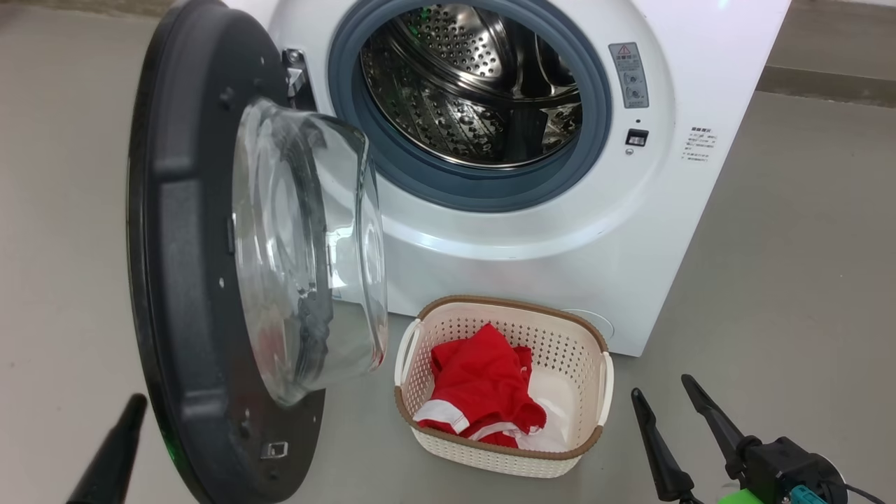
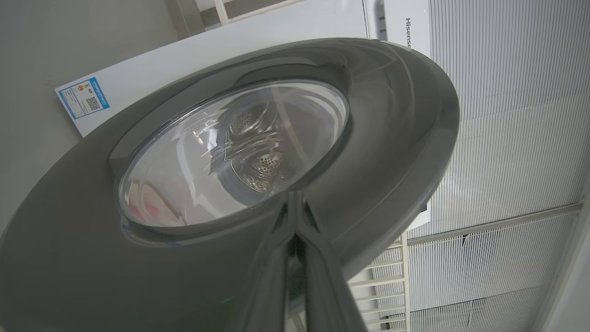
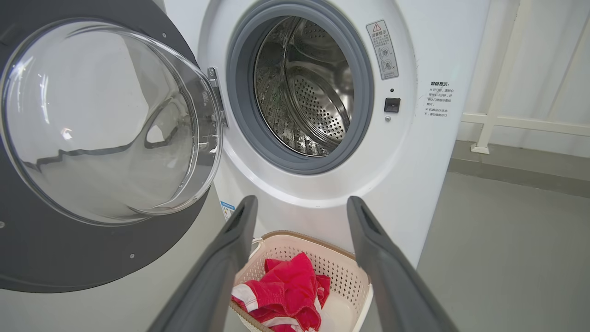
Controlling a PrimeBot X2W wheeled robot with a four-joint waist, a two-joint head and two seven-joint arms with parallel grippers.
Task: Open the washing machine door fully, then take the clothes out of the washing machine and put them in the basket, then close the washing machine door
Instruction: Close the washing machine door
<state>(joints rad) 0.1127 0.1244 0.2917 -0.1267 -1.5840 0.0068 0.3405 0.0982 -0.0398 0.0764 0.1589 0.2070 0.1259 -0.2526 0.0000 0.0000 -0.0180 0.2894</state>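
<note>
Head view: black-rimmed round glass door [image 1: 175,245] stood open beside cream perforated plastic basket [image 1: 504,458] holding red fabric clothes [image 1: 483,385]; left jaws pressed together, right jaws wide, empty.

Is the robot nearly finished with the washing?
Nearly. Done: the door is wide open, the drum looks empty, and the clothes lie in the basket. In hand: the shut left jaws point at the door's outer side. Left: closing the door.
</note>
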